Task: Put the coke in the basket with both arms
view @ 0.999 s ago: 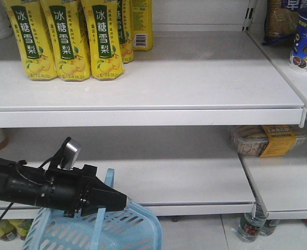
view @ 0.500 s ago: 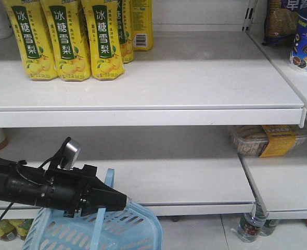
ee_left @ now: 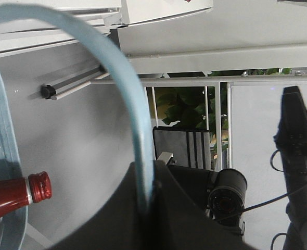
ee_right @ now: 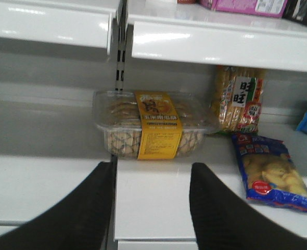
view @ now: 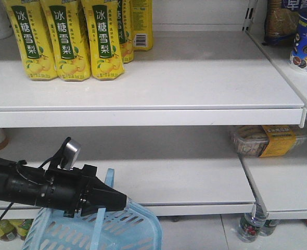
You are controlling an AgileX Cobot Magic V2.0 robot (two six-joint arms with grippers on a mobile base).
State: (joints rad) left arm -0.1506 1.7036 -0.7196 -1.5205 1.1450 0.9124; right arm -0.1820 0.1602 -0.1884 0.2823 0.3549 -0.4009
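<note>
Left gripper (view: 119, 200): clamped on the basket's strap handle (ee_left: 112, 78). Right gripper (ee_right: 151, 208): jaws parted, holding nothing, facing a snack box (ee_right: 153, 125) on the shelf. Coke bottle (ee_left: 18, 195): apparently lying on its side inside the basket (view: 127, 229), cap toward the left gripper, below it.

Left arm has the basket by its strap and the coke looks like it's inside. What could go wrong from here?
1. The left gripper holds the basket only by its thin strap handle; the strap could slip out, or the basket swing and tilt.
2. The coke lies by the basket wall, so a swing might roll it.
3. The right gripper is open and empty near the clear snack box; a forward move could bump it.
</note>
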